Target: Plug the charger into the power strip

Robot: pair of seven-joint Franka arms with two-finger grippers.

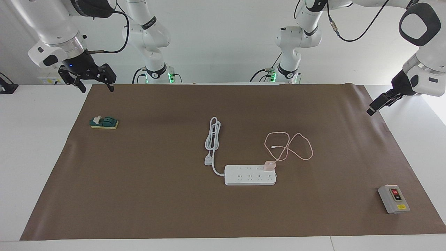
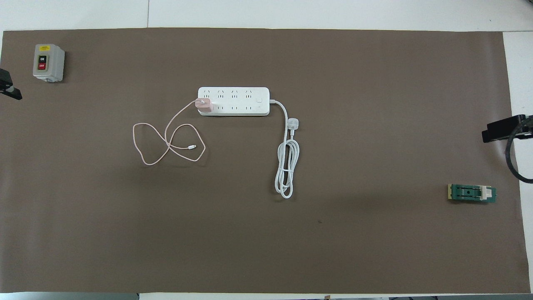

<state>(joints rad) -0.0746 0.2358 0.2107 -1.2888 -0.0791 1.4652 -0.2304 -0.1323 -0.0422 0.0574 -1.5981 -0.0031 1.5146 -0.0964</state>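
Observation:
The white power strip (image 1: pixel 244 178) (image 2: pixel 239 92) lies in the middle of the brown mat. The pale-pink charger (image 1: pixel 269 166) (image 2: pixel 203 105) stands on it, seated at the end socket toward the left arm's end, in the row nearer the robots. Its thin pink cable (image 1: pixel 296 148) (image 2: pixel 154 146) lies looped on the mat beside it. No gripper touches them. My left gripper (image 1: pixel 378 103) (image 2: pixel 9 87) is up in the air over the mat's edge at the left arm's end. My right gripper (image 1: pixel 96 87) (image 2: pixel 499 129) is open and empty over the mat's edge at the right arm's end.
The strip's thick white cord (image 1: pixel 213 134) (image 2: pixel 285 168) lies coiled toward the robots, with its round white plug (image 1: pixel 208 160) (image 2: pixel 293 123) loose beside the strip. A grey box with red and black buttons (image 1: pixel 393 198) (image 2: pixel 48 62) and a green block (image 1: pixel 104 122) (image 2: pixel 471 193) sit near the mat's ends.

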